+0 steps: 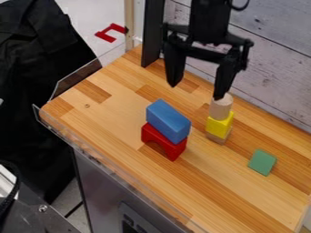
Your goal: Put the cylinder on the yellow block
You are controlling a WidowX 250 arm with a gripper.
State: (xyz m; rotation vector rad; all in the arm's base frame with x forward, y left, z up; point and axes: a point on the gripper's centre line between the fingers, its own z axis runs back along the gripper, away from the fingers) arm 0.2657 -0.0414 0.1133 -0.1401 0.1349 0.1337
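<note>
Seemingly finished, the cylinder (pixel 220 108) stands atop the yellow block (pixel 218 126) as my gripper (pixel 197 91) hangs wide open, only withdrawal left.

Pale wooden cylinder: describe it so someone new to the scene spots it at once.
On the striped wooden counter, look toward the whitewashed plank wall for a narrow stack with a yellow block in it. The pale wooden cylinder stands upright on top of that block. Its round sides set it apart from the flat-faced blue block and green block nearby.
</note>
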